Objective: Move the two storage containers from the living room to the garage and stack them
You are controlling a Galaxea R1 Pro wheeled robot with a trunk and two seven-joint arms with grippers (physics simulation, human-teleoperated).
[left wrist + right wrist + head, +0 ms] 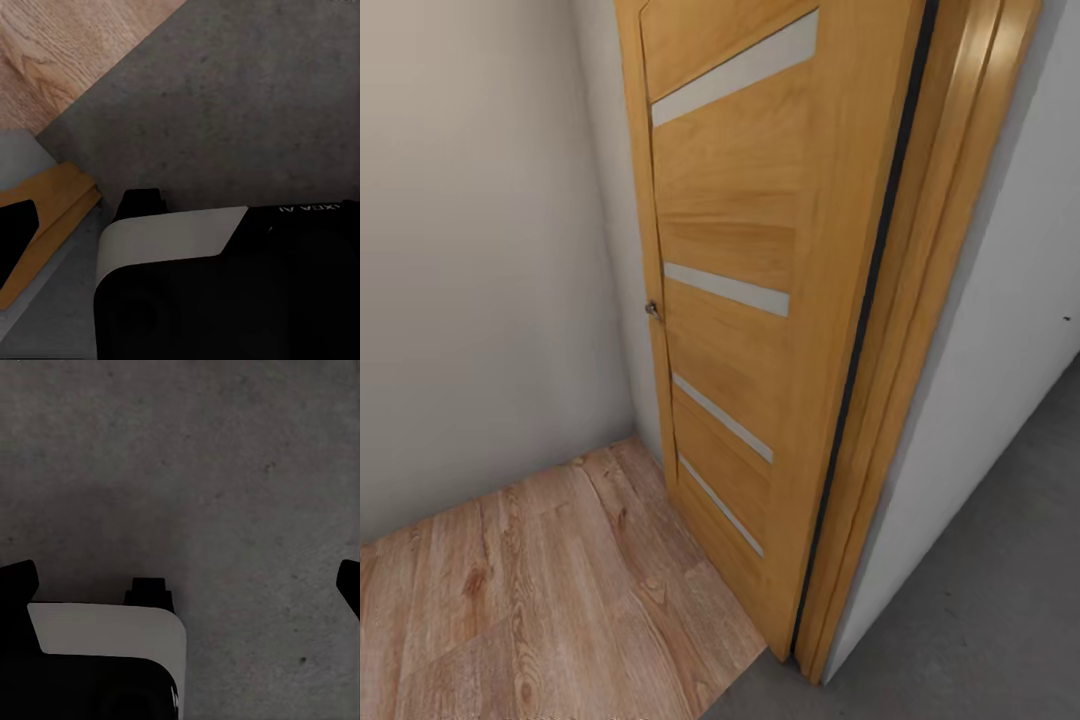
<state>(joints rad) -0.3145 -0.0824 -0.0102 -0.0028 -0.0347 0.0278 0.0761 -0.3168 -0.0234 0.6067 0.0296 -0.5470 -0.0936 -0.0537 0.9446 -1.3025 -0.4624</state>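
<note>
The storage containers are out of view. The dark grey concrete floor (980,610) of the garage starts at the lower right of the head view and spreads under both wrist cameras (240,105) (210,472). My right gripper (187,585) is open, its black fingertips (16,577) far apart over bare concrete with nothing between them. Of my left gripper (180,240) one black fingertip (15,225) shows at the view's edge, spread wide and holding nothing.
An orange wooden door (750,260) with pale strips stands open against its frame (920,330), right ahead. Light wood-plank floor (540,600) lies left of it, white walls (470,260) on both sides. My black-and-white base (172,240) (105,637) is just below the grippers.
</note>
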